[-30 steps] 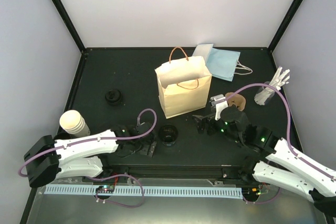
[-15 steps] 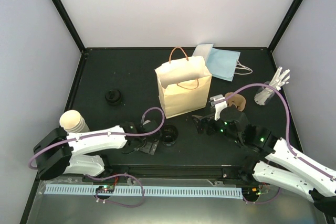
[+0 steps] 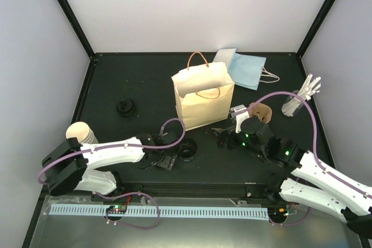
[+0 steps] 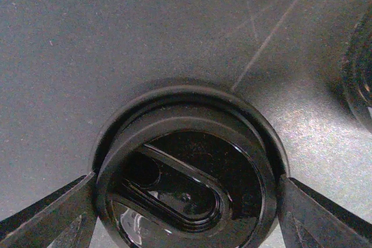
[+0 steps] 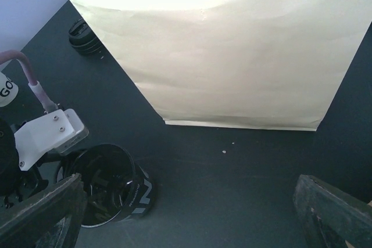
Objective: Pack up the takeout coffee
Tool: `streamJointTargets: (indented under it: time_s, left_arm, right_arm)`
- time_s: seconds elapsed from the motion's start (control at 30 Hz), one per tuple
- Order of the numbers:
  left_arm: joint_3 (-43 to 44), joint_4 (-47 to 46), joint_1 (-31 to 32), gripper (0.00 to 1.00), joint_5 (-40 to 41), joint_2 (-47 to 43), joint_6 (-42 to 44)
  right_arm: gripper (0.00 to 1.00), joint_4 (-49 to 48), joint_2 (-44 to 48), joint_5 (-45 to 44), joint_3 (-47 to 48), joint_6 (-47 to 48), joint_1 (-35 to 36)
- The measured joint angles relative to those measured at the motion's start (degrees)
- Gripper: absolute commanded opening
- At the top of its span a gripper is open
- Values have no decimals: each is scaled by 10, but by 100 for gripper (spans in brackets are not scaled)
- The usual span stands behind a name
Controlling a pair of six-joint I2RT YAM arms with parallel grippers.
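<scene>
**OP:** Notes, biggest first. The bench (image 3: 116, 85) is dark, so the black lid (image 4: 192, 161) reads poorly from the top cam. The paper bag (image 3: 203, 105) is upright, mouth open, w/ nothing bracing it. Imo a cup knocking its front wall on the way in could tip or fold it.

**SUP:** Where's the drink?

**OP:** The takeout coffee (image 3: 186, 149) is on the bench, just in front of the bag's near-left corner and apart from it. From above I get the open cup; the lid is off it.

**SUP:** L side?

**OP:** My left gripper (image 4: 186, 181) has its jaws wide, one either side of the lid, tips right at its rim. Can't tell if they bite. My worry: if the hold lands on the lid and not the cup wall, the lid comes up alone and the cup stays behind.

**SUP:** R?

**OP:** My right gripper (image 5: 187, 185) is spread wide and empty, facing the bag's base, w/ the coffee near its left finger. Lifting L toward the bag w/o clearing R could clash the two.
</scene>
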State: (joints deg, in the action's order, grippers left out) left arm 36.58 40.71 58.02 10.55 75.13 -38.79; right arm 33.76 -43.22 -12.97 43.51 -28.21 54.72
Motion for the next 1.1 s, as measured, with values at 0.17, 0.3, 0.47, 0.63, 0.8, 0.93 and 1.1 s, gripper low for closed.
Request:
streamJointTargets:
  time_s: [0.17,0.3,0.47,0.63,0.8,0.93,1.1]
  left_arm:
    - [2,-3,-7,82,-4,9,2]
    - [8,-2,-7,80,-4,15,3]
    - [14,9,-7,78,-3,13,2]
    - [29,38,-7,78,-1,-21,-5]
    - [58,73,-7,78,2,-75,-14]
    - [84,90,-7,78,2,-118,-18]
    - [109,99,-7,78,-1,-161,-18]
  right_arm:
    - [100,0,-3,0,0,1,0]
    - [100,0,-3,0,0,3,0]
    - [100,0,-3,0,0,5,0]
    - [100,-1,-3,0,0,5,0]
    - [100,-4,-3,0,0,7,0]
    - [100,-4,-4,1,0,8,0]
    - [100,-4,-5,3,0,8,0]
